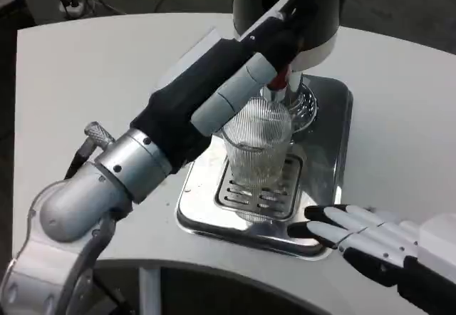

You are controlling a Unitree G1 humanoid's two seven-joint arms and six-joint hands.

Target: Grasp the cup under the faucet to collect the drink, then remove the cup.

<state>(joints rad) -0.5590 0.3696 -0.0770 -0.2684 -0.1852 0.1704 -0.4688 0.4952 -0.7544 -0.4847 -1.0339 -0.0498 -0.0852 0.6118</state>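
Under the faucet: the cup (258, 146) stood upright on the grate of the drip tray (330, 165), right below the faucet (288, 80).
Cup: it was clear glass with ribbed sides.
Left hand (274, 51): it was up by the faucet, just above the cup. Its fingers were hidden, so I could not tell if it held anything.
Right hand (356, 233): it hovered flat with fingers apart, holding nothing. Its fingertips (317, 224) were above the tray's front edge, near the cup.
Table (92, 65): it was white, and the tray sat on it.
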